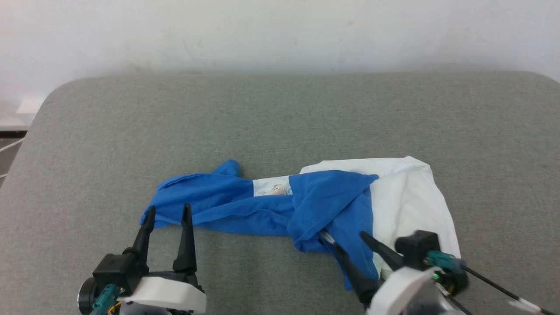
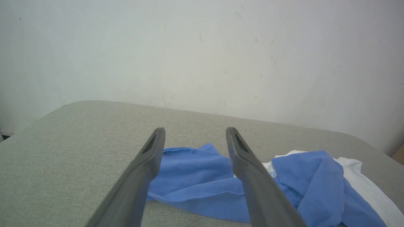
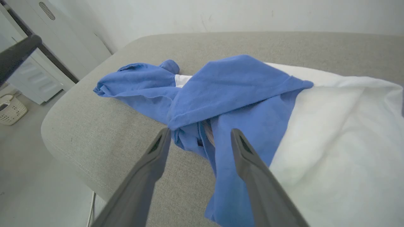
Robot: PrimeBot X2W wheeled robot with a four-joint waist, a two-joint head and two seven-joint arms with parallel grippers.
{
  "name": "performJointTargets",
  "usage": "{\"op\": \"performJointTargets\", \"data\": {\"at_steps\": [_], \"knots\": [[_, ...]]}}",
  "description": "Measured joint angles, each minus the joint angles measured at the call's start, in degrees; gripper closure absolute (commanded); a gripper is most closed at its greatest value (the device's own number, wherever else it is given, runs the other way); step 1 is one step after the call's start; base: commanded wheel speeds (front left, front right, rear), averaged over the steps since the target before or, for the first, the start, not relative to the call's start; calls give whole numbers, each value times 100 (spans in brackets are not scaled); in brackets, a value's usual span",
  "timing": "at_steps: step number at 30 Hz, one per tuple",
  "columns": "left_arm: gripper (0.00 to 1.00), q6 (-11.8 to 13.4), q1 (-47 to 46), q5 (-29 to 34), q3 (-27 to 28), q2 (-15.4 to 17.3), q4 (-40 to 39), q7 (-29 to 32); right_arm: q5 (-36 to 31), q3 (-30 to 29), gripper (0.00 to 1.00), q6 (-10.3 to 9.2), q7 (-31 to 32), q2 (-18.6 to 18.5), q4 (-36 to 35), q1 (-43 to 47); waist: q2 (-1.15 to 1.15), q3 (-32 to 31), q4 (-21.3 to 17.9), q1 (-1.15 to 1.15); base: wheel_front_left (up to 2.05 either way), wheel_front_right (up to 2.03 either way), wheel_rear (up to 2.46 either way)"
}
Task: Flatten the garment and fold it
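Note:
The garment (image 1: 315, 205) lies crumpled on the grey table (image 1: 280, 118), its blue sleeves bunched to the left and the white body (image 1: 411, 197) to the right. My left gripper (image 1: 168, 211) stands open at the sleeve's left end, fingertips well above the blue cloth (image 2: 195, 170), nothing between them. Over the garment's near right part my right gripper (image 1: 350, 239) is open too, and its fingers point at a blue fold (image 3: 221, 101) beside the white body (image 3: 341, 132).
A pale wall rises behind the table's far edge. In the right wrist view a white cabinet (image 3: 41, 72) and a small basket (image 3: 11, 108) stand on the floor beyond the table's rounded corner. Bare grey surface surrounds the garment.

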Motion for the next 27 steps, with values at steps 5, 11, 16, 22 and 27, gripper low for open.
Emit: {"op": "performJointTargets", "data": {"at_steps": [5, 11, 16, 22, 27], "knots": [[0, -237, -39, 158, 93, -219, 132, 0, 374, 530, 0, 0, -16, 59, 840, -706, 0, 70, 186, 1, 0, 0, 0], [0, -445, -91, 326, 209, -422, 286, 0, 799, 979, 0, 0, -111, 181, 1889, -1423, 0, 156, 337, 1, 0, 0, 0], [0, -555, -93, 441, 296, -532, 376, 0, 1051, 1214, 100, 0, -367, 210, 2483, -1795, 0, 200, 371, 1, 0, 0, 0], [0, -650, -94, 571, 426, -613, 417, 0, 1081, 1245, 100, 0, -976, 215, 2602, -2168, 0, 203, 292, 1, 0, 0, 0], [0, -705, -94, 653, 517, -697, 439, 0, 1023, 693, 100, 0, -1537, 70, 2204, -2483, 0, 149, 179, 1, 0, 0, 0]]}}
